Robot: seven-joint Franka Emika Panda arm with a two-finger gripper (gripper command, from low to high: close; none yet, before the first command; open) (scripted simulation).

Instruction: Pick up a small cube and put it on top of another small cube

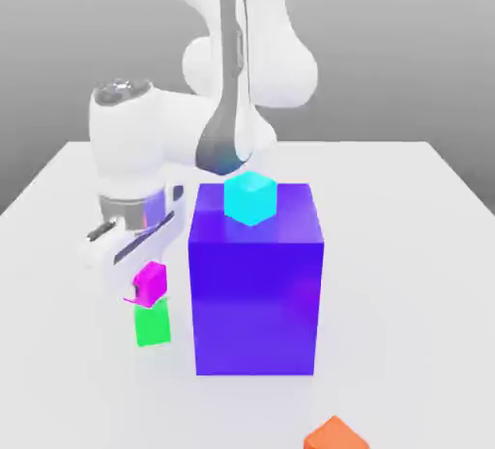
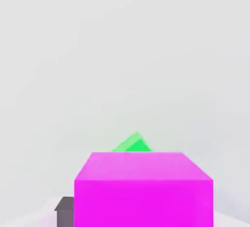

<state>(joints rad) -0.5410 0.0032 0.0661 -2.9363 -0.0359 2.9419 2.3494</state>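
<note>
- Magenta is what I have in my grip: the small magenta cube (image 1: 152, 284) sits between the fingers of my gripper (image 1: 150, 288), jaws closed on its sides.
- One dark fingertip (image 2: 65, 212) lies right against the cube in the hand view.
- Directly below it in the exterior view I have the small green cube (image 1: 153, 323), resting on the table (image 1: 416, 283). The two overlap in my views, so I cannot tell whether they touch.
- From the hand, the green one peeks out past the magenta one, a corner of it showing, and the two are turned differently.
- Toward the exterior view's right, near the green cube, stands the big blue-purple block (image 1: 255, 307).
- A cyan cube (image 1: 250, 198) rests on top of that block, with one corner toward the camera.
- Nearer the exterior camera, an orange cube (image 1: 335, 435) is cut off by the picture's lower edge.
- My white arm (image 1: 126, 137) reaches down from above, behind the block.
</note>
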